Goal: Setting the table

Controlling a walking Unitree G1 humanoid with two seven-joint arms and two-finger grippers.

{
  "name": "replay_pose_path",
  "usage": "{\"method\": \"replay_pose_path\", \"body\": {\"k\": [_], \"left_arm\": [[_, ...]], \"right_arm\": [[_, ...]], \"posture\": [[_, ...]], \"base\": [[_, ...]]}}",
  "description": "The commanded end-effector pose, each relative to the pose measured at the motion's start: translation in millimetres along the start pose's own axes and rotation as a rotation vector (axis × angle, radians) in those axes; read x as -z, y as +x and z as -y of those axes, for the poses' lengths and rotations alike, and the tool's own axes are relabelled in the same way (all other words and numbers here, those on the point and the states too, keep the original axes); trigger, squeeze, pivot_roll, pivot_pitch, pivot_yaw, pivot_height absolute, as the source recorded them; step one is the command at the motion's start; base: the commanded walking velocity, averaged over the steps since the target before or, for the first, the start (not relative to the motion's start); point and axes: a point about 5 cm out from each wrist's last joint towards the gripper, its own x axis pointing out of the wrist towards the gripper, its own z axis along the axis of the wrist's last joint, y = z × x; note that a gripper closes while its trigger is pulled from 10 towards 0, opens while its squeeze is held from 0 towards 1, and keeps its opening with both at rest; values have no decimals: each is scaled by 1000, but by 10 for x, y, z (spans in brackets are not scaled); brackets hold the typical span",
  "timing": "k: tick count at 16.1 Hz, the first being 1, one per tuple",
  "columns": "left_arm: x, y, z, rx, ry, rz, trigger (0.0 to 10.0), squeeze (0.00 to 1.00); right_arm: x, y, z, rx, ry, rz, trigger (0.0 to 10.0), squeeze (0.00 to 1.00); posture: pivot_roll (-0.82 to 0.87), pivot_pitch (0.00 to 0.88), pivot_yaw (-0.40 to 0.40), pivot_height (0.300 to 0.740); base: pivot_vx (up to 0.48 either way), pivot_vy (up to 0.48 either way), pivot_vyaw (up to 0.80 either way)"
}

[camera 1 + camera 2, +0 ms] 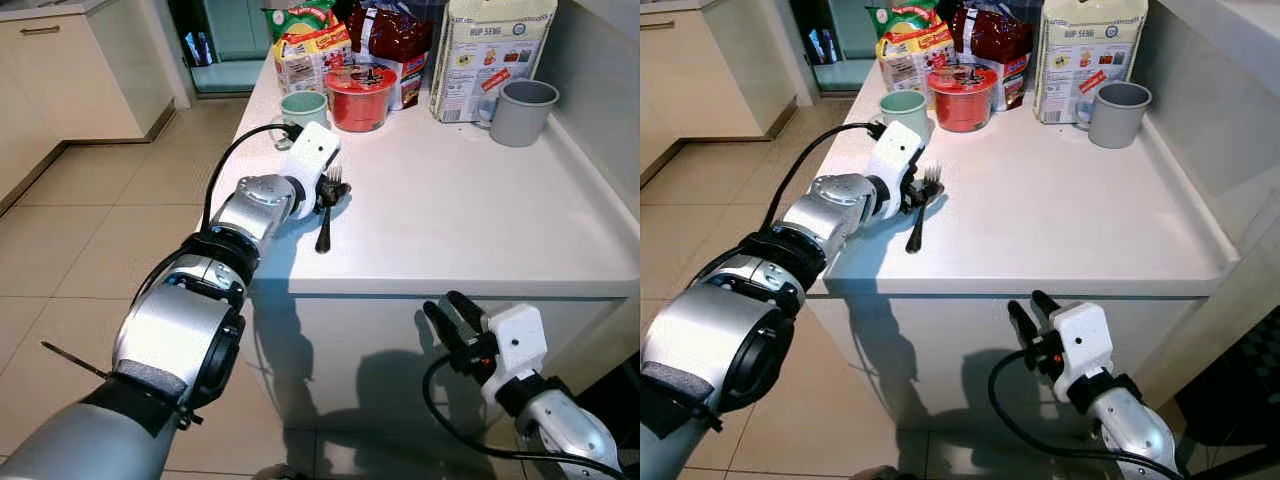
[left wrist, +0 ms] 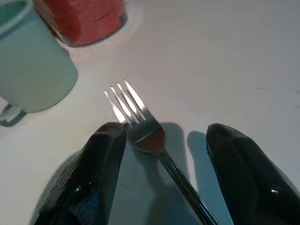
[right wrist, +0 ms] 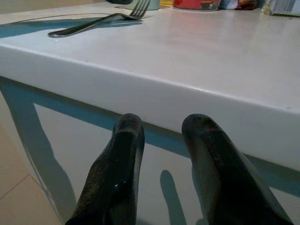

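Observation:
A metal fork [image 1: 325, 222] lies on the white counter [image 1: 460, 220] near its left edge, tines pointing to the back. My left gripper [image 1: 331, 190] is down at the fork's head and stands open. In the left wrist view the fork [image 2: 140, 125] lies between the two black fingers [image 2: 105, 154], which are apart on either side of its neck without touching it. My right gripper [image 1: 450, 312] hangs below the counter's front edge, open with nothing between its fingers [image 3: 119, 154].
Behind the fork stand a pale green mug [image 1: 303, 106] and a red lidded container [image 1: 360, 97]. Food bags [image 1: 315, 45], a tall box [image 1: 490, 55] and a grey mug [image 1: 523, 110] line the back. Tiled floor [image 1: 90, 230] and cabinets lie to the left.

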Motion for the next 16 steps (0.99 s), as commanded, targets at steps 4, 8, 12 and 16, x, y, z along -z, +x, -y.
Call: {"method": "replay_pose_path", "body": {"k": [4,8,12,16], "left_arm": [[6,7,4,-2,-29,-39,10000,0],[74,-1,-11,-12,-48,-62,10000,0],[149,14,43,3,-58,-103,10000,0],[235,15,72,12,-98,-153,10000,0]], "right_arm": [[-35,68,-58,-6,4,35,10000,0],[-39,61,-75,-14,3,31,10000,0],[-66,61,-122,-22,6,35,10000,0],[-79,73,-130,-27,8,37,10000,0]], "posture": [[-46,0,117,740],[-45,6,118,740],[-49,21,122,740],[-47,26,121,740]], "base": [[0,0,0],[0,0,0],[0,0,0],[0,0,0]]}}
